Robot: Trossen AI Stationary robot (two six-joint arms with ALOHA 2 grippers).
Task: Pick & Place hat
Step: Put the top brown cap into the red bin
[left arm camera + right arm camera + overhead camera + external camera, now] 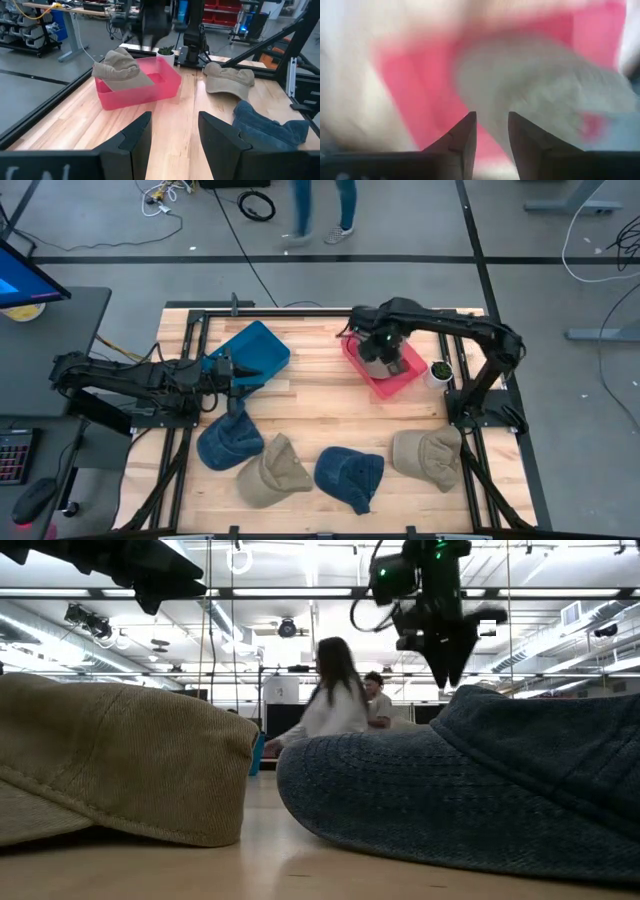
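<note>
The tan hat lies draped in the pink bin at the far right of the table, one side riding up over the bin's rim. Our right gripper hangs just above it; its fingers stand a little apart with nothing between them, so we judge the drop into the bin is done and the step in hand is going back to grip the hat and settle it. Our left gripper waits beside the blue bin, fingers apart and empty. Four more hats rest along the near edge: a blue hat, a tan one, another blue and another tan. Next we would close the right gripper on the tan hat in the pink bin and adjust it.
</note>
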